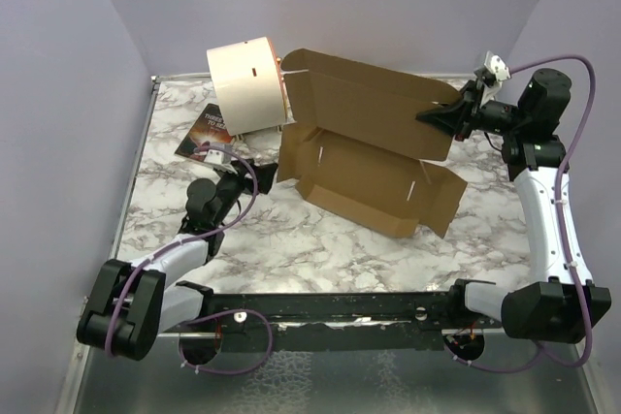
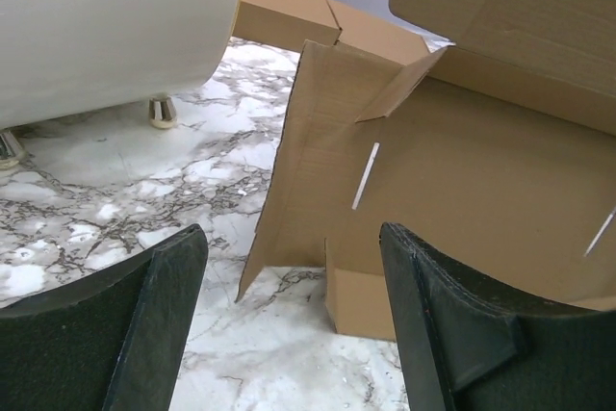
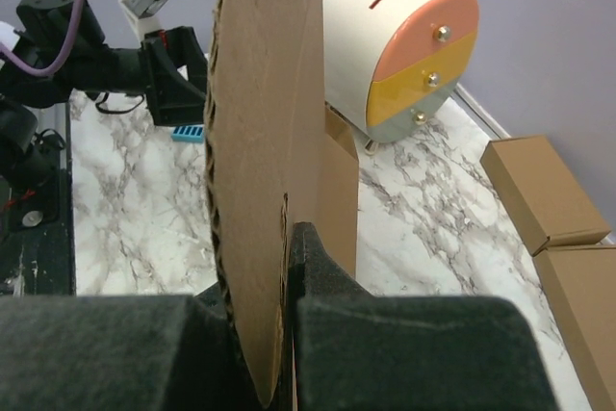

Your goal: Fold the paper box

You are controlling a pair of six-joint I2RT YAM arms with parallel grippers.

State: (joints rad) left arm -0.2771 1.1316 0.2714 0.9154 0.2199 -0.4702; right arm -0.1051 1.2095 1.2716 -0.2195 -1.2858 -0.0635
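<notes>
The paper box (image 1: 369,176) hangs tilted over the middle of the marble table, a brown cardboard mailer with its tray facing up. Its big lid flap (image 1: 374,104) stands raised at the back. My right gripper (image 1: 439,115) is shut on that lid's right edge; in the right wrist view the lid (image 3: 265,141) runs edge-on between the pads (image 3: 327,276). My left gripper (image 1: 254,174) hangs open just left of the box's left end. In the left wrist view its fingers (image 2: 154,324) hold nothing, and the box's slotted side flap (image 2: 322,151) stands a little ahead of them.
A cream cylindrical drum (image 1: 247,84) on small feet stands at the back left, close to the box's lid. A dark printed card (image 1: 204,128) lies beside it. Two small closed brown boxes (image 3: 544,190) sit side by side by the back wall.
</notes>
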